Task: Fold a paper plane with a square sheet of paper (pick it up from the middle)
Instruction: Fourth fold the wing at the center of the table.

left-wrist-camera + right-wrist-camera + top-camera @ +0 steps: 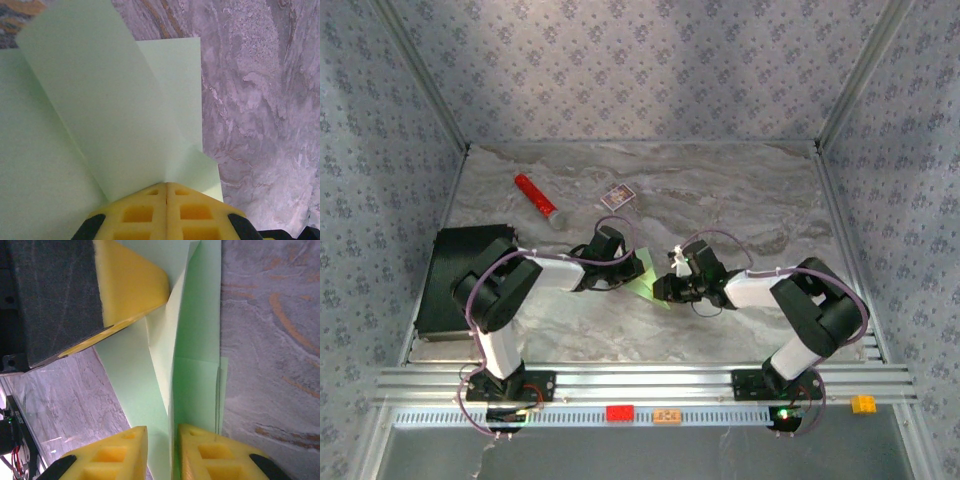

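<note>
A: Sheet of paper (pixel 100 125): position against the red cylinder (pixel 535 197)?

B: Pale green, on the marbled surface (pixel 260 100). It is nearer the arm bases than the cylinder, off to its right and well apart from it.

A: Lying flat?

B: No. Part of it lies on the surface. One broad flap stands up, tilted, from a crease, and a small corner fold sits beside the near end of that crease.

A: Left claw (pixel 166 187)?

B: Pads pressed together with no gap, pinching the sheet where the raised flap meets the flat part. It works from the cylinder's side of the sheet.

A: Right claw (pixel 162 429)?

B: On the side of the sheet away from the cylinder, facing the left claw. Its fingers are narrowly apart, and a raised ridge of the sheet runs into the gap. The gap is plainly wider than the paper, so it is not clamped. Cannot tell whether either pad brushes the sheet.

A: Do the claws touch?

B: Close, but apart. From the right wrist, one yellow pad (pixel 130 280) of the left claw bears on the sheet farther along that ridge.

A: Anything else?

B: A small purple-and-white card box (pixel 617 196), right of the cylinder and near it. A black block (pixel 460 280), nearer the bases than the cylinder and to its left.
</note>
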Controlling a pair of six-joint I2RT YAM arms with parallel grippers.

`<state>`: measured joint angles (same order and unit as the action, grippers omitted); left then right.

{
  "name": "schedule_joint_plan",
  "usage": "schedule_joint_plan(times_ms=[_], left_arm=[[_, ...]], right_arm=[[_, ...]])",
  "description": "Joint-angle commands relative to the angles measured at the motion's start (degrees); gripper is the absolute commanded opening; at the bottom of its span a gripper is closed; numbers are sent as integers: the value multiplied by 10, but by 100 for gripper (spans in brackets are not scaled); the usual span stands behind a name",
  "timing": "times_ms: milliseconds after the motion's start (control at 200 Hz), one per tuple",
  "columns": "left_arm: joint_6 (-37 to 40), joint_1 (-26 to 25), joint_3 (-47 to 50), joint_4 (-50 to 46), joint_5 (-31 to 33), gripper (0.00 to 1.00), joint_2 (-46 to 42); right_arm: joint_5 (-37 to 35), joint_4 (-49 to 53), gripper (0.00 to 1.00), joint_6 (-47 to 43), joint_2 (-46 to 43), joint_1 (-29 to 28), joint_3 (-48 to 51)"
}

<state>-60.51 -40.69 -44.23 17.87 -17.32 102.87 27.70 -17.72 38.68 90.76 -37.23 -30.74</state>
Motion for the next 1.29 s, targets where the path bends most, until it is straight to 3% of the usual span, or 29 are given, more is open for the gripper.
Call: schedule_joint_plan(times_ms=[0, 545, 1289], left_arm=[[10, -5, -7, -12, 1, 4, 15], [13, -5, -7, -2, -8, 6, 14], [34, -11, -19, 19, -31, 10, 16]], right_arm=[[1, 14, 24, 17, -1, 7, -2], [13, -12, 9, 78, 22, 18, 38], [5, -8, 5, 99, 42, 22, 47]])
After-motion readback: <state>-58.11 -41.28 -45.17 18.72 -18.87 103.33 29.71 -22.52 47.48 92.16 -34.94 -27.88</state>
